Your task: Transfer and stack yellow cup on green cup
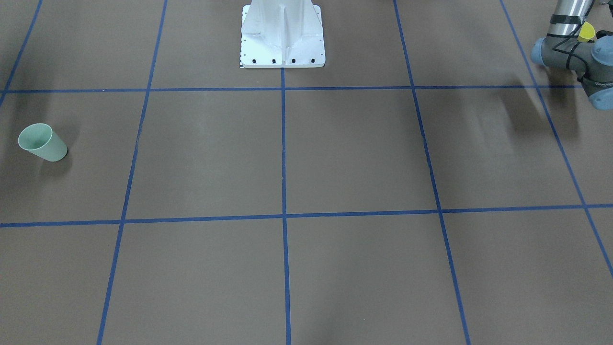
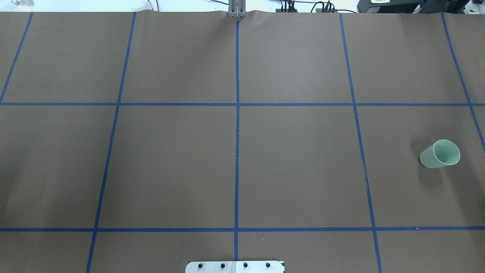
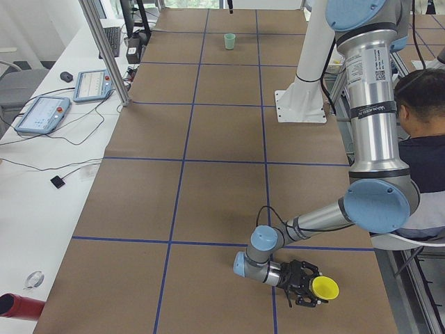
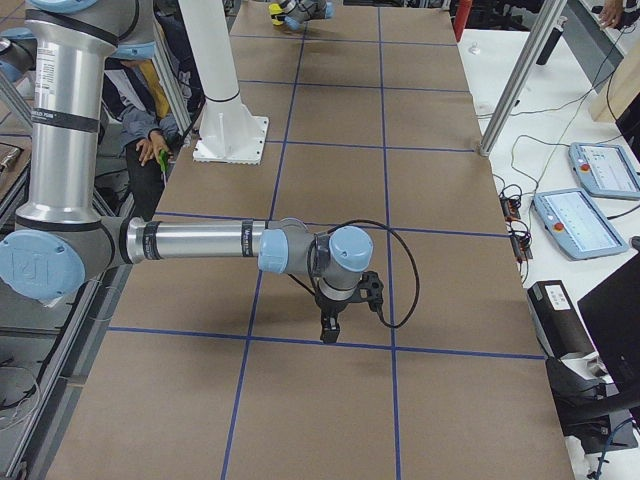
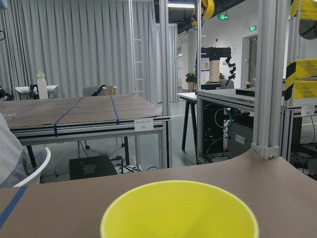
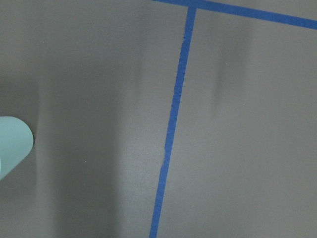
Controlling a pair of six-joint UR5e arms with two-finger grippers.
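Note:
The yellow cup (image 3: 325,287) is at the fingers of my left gripper (image 3: 304,283), low over the table's near end in the exterior left view. Its rim fills the bottom of the left wrist view (image 5: 178,213), and a sliver shows behind the left arm (image 1: 586,31). I cannot tell whether the left gripper is shut on it. The green cup (image 2: 439,154) stands alone far across the table (image 1: 42,142) (image 3: 229,41). My right gripper (image 4: 333,318) points down above the table, and the green cup's edge shows at the left of its wrist view (image 6: 12,144). The right gripper is open and empty.
The brown table cover is marked with a blue tape grid (image 2: 237,151). The white robot base (image 1: 282,36) stands at the middle of the robot's side. A person (image 3: 421,139) sits beside the table near the left arm. Tablets (image 3: 42,115) lie on a side bench.

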